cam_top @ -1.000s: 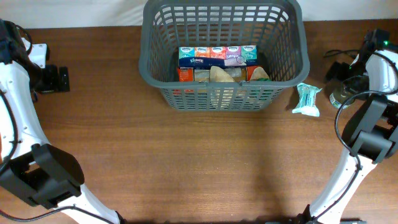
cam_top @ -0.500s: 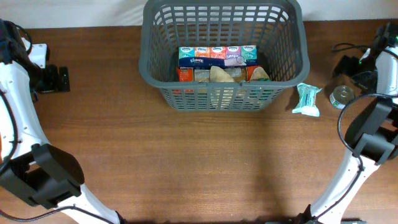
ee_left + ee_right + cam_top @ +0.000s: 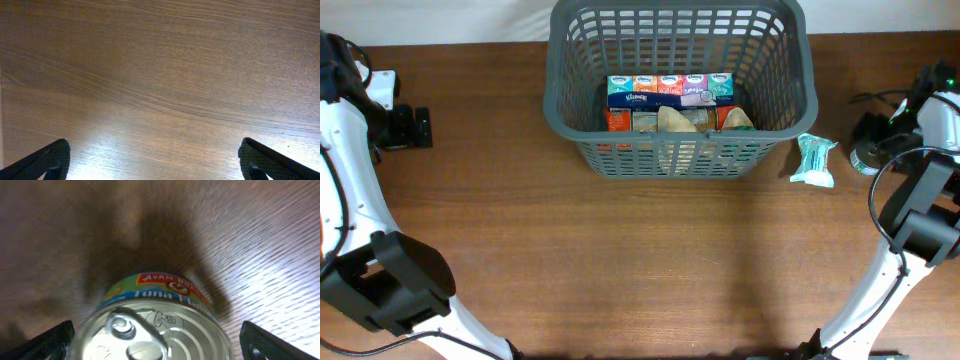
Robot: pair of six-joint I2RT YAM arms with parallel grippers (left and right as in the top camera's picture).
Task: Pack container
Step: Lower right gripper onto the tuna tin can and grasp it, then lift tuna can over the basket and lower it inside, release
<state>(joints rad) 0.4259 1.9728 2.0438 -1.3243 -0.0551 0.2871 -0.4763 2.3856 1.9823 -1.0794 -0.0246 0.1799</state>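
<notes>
Overhead, container (image 3: 560,100) lies well left of right gripper (image 3: 869,146), seemingly over tin (image 3: 865,159).

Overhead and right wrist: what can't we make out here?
- Tuna can: in the right wrist view, its lower half is cut off by the frame's bottom edge. In the overhead view it is too small to read.
- Basket contents: in the overhead view, whatever lies under the tissue packs is hidden by them and by the near lattice wall.
- Teal packet: in the overhead view, its print is too small to read.
</notes>
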